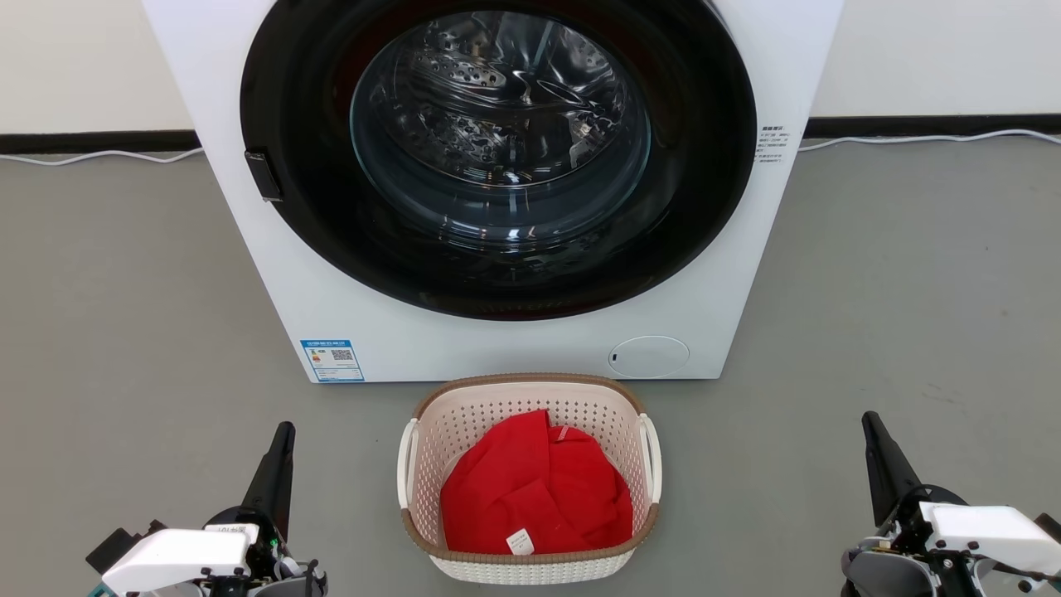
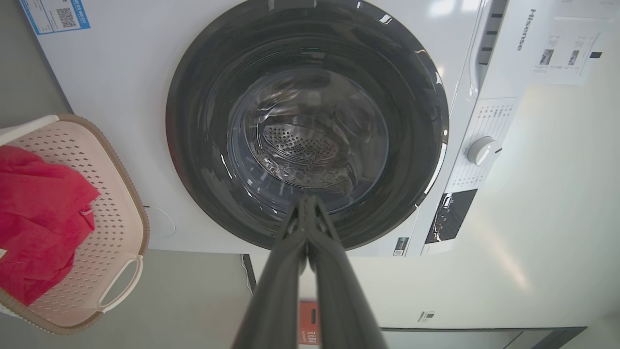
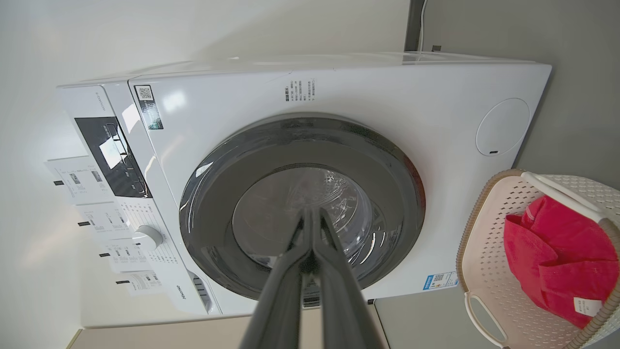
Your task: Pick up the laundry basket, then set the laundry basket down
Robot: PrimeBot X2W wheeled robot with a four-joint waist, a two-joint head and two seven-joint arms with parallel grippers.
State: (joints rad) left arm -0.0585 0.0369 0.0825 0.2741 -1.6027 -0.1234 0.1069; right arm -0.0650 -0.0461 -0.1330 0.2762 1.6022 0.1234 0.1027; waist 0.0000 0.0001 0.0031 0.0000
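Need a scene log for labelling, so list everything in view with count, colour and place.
washing machine: one, white with a black round door, on the floor against the wall
sticker: one, blue, lower left of the machine's front
laundry basket: one, cream-white with a brown rim, on the floor in front of the machine
cloth: one, red, inside the basket
cable: white, on the floor along the wall
floor: grey
left gripper: one, dark, shut, left of the basket, apart from it
right gripper: one, dark, shut, right of the basket, apart from it
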